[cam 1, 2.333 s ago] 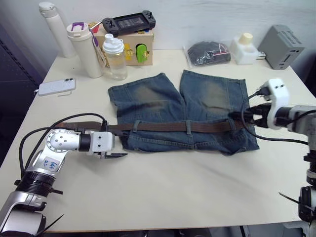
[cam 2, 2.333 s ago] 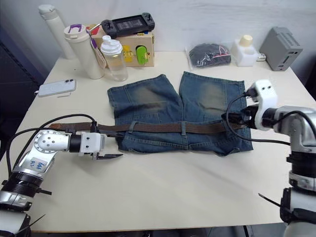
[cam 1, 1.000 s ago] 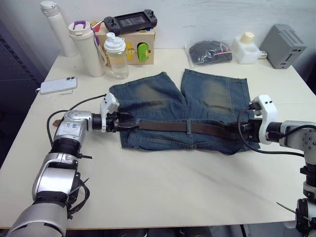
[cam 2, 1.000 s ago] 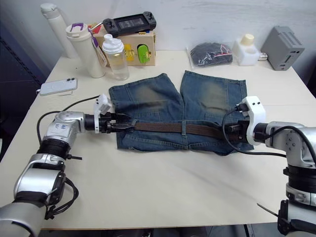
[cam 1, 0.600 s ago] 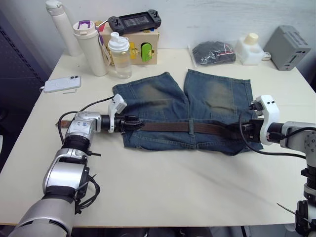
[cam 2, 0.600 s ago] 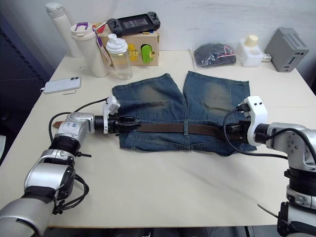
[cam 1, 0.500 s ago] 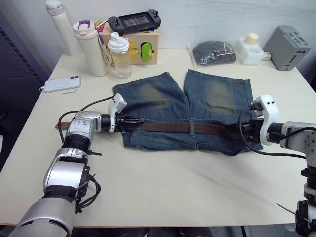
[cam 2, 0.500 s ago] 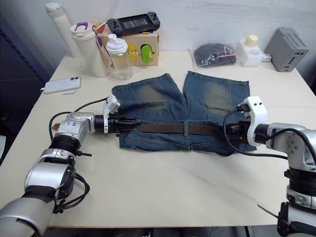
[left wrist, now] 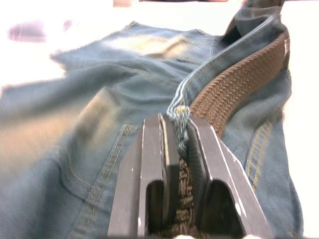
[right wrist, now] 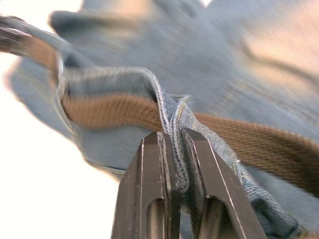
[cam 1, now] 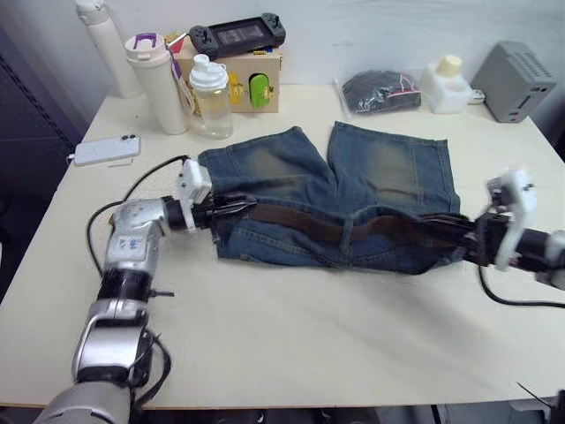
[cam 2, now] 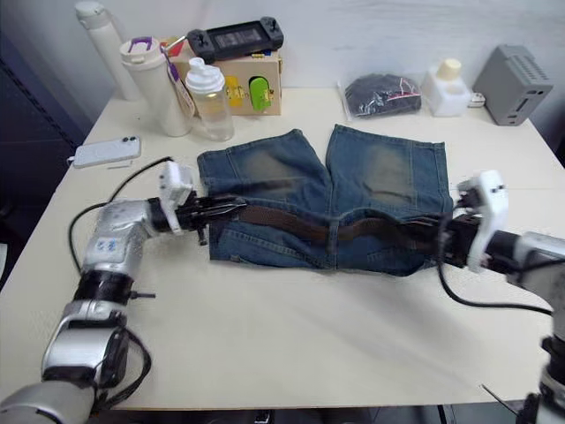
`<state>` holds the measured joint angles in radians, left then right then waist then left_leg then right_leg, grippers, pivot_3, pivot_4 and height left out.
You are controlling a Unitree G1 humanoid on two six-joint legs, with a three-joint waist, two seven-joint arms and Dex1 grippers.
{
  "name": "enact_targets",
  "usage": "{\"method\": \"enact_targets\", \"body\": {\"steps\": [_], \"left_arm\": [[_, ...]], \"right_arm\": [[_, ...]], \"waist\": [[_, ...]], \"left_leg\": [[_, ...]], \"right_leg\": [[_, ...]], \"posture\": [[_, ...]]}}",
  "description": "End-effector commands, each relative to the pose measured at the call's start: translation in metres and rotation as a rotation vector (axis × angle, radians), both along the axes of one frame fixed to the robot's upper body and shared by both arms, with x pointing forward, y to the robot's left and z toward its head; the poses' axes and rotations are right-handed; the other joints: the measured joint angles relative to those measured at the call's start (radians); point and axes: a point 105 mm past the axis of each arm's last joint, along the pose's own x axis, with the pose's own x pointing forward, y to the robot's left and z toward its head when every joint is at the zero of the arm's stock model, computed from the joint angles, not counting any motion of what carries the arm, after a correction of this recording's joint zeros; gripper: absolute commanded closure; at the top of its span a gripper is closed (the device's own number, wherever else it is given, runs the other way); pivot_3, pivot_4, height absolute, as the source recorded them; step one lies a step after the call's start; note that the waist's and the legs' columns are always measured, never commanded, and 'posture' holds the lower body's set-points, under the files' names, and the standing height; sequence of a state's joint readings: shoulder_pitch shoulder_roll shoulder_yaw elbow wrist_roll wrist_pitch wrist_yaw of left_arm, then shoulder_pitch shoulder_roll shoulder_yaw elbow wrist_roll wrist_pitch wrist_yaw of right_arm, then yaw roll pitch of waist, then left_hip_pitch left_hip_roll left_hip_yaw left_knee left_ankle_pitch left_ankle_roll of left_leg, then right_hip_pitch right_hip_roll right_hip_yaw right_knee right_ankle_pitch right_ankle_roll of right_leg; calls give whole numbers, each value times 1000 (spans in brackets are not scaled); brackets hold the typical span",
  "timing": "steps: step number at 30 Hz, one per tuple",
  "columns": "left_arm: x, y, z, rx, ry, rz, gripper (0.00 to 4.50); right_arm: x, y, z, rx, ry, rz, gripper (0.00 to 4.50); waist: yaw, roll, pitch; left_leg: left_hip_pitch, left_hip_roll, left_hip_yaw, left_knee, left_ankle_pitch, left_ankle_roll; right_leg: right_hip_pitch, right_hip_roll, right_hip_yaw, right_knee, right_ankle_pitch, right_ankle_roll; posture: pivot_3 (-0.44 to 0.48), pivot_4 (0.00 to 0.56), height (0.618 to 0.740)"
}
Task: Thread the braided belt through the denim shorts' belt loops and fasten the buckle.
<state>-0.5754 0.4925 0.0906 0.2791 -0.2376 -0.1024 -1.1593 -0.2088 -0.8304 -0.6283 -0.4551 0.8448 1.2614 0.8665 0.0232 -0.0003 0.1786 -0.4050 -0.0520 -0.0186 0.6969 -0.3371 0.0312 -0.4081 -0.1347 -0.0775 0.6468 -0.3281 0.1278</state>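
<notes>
Denim shorts (cam 1: 335, 199) lie near the middle of the table (cam 1: 291, 353) in the left eye view, their waistband held up off it by both grippers, with the braided belt (cam 1: 353, 231) running along the waistband and under a belt loop (cam 1: 346, 237) near its middle. The left gripper (cam 1: 231, 207) is at the left end of the waistband, the right gripper (cam 1: 452, 238) at the right end.

In the left wrist view the two fingers (left wrist: 149, 169) are pressed together on a fold of denim edge, and the belt passes just beside them.

In the right wrist view the fingers (right wrist: 149, 184) pinch a raised fold of the waistband, where the belt goes through.
</notes>
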Motion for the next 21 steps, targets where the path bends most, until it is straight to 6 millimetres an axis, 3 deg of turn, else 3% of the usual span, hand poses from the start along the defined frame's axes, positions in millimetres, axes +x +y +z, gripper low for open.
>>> {"method": "enact_targets", "body": {"steps": [1, 4, 7, 12, 17, 21], "left_arm": [[-43, 2, -11, 159, -280, -42, 4461], [-71, 23, -56, 325, -360, -63, 4461], [-81, 39, -83, 432, -394, -76, 4461], [-92, 45, -103, 488, -397, -113, 4461], [-93, 41, -94, 463, -386, -123, 2154], [-104, 38, -77, 463, -228, -204, 297]], "right_arm": [[-42, 6, -8, -68, 16, 139, 4500], [-68, -9, -57, -301, 204, 162, 4500], [-79, -24, -85, -428, 336, 151, 4500], [-86, -22, -95, -495, 353, 209, 4500], [-93, -14, -86, -477, 317, 281, 2189], [-107, 2, -54, -353, 275, 408, 198]], "waist": [[3, 0, 0], [6, 0, 0], [7, 1, 0], [15, 1, 0], [20, 1, 0], [21, 2, 0]], "left_leg": [[1, 0, 0, 1, 0, 0], [7, 0, 2, 0, 0, 1], [20, 0, 2, -3, -2, 4], [24, 1, 0, -3, -5, 5], [24, 2, 0, -5, -5, 4], [25, 2, 0, -5, -5, 4]], "right_leg": [[1, 0, 0, 0, 0, 0], [10, -5, 1, -6, 0, 0], [23, -6, 1, -16, 1, 1], [31, -7, 5, -24, 4, 1], [30, -7, 2, -25, 4, 1], [32, -7, 2, -25, 4, 1]], "posture": [[0, 150, 690], [0, 150, 690], [0, 150, 690], [0, 150, 690], [0, 150, 690], [0, 150, 690]]}}
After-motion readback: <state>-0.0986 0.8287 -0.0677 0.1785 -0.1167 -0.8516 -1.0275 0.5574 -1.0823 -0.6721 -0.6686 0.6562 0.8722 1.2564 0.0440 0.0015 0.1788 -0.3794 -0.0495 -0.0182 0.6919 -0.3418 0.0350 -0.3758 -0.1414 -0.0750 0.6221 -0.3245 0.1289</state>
